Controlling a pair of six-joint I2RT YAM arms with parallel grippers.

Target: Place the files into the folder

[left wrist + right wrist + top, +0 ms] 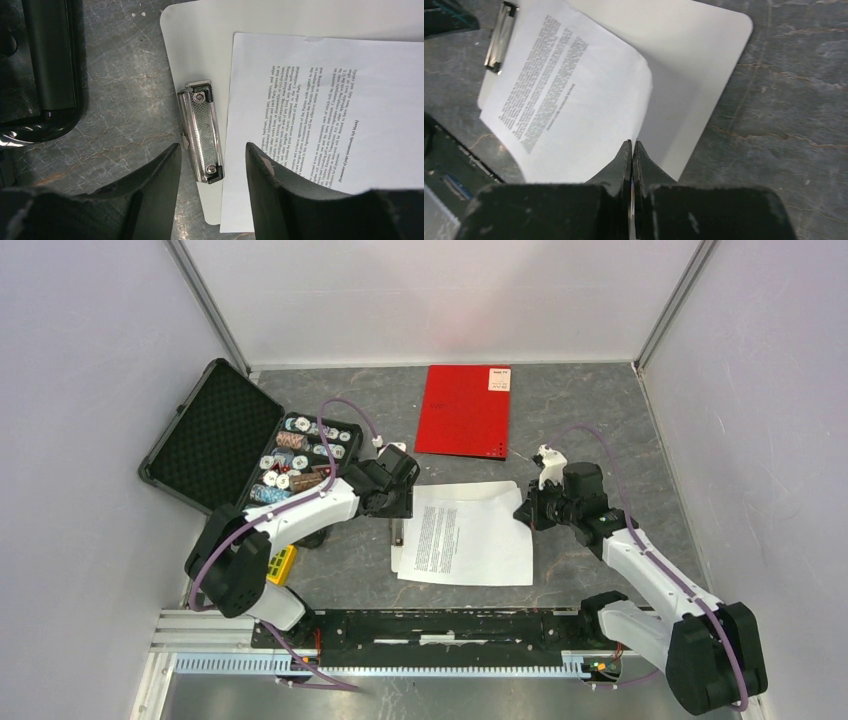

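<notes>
Matt paper files (320,100) on a smooth white clipboard (200,45) with shiny metal clip (201,131); worktop (125,100) perhaps stone-patterned laminate.

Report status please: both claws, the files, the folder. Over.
Left claw open, astride the metal clip. Right claw shut on the files, edge curled up. Folder closed, far side, apart from files. Clipboard under files.

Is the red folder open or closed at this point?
Closed: the folder lies flat as a single red panel, white corner label facing up, no black inside showing.
</notes>
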